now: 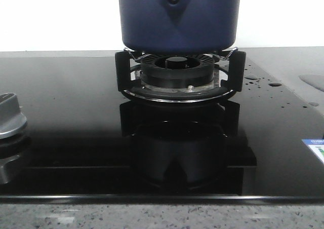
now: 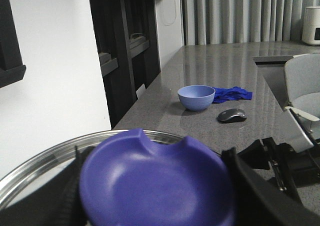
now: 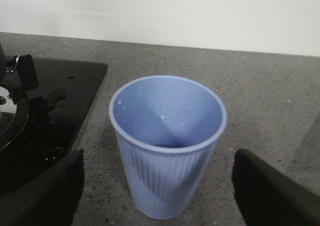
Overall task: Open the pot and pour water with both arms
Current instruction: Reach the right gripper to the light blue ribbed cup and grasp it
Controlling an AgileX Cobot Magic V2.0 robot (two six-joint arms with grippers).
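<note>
The navy-blue pot (image 1: 179,16) stands on the burner grate (image 1: 124,72) at the back centre; its top is out of view. Neither gripper shows in the front view. My left gripper (image 2: 157,196) is shut on the purple-blue knob (image 2: 155,178) of a glass lid with a steel rim (image 2: 40,161); black fingers (image 2: 250,186) press on both sides of the knob. My right gripper (image 3: 157,186) is open around a light-blue ribbed cup (image 3: 167,136) on the grey counter, with gaps on both sides. Water drops (image 1: 251,77) lie on the cooktop right of the pot. Small drops (image 3: 162,117) cling inside the cup.
A black glass cooktop (image 1: 76,138) with a metal control knob (image 1: 10,115) at the left and a sticker (image 1: 315,148) at the right. In the left wrist view a blue bowl (image 2: 196,97), a blue cloth (image 2: 232,93) and a mouse (image 2: 231,115) lie on the counter. The cooktop's edge (image 3: 60,96) is beside the cup.
</note>
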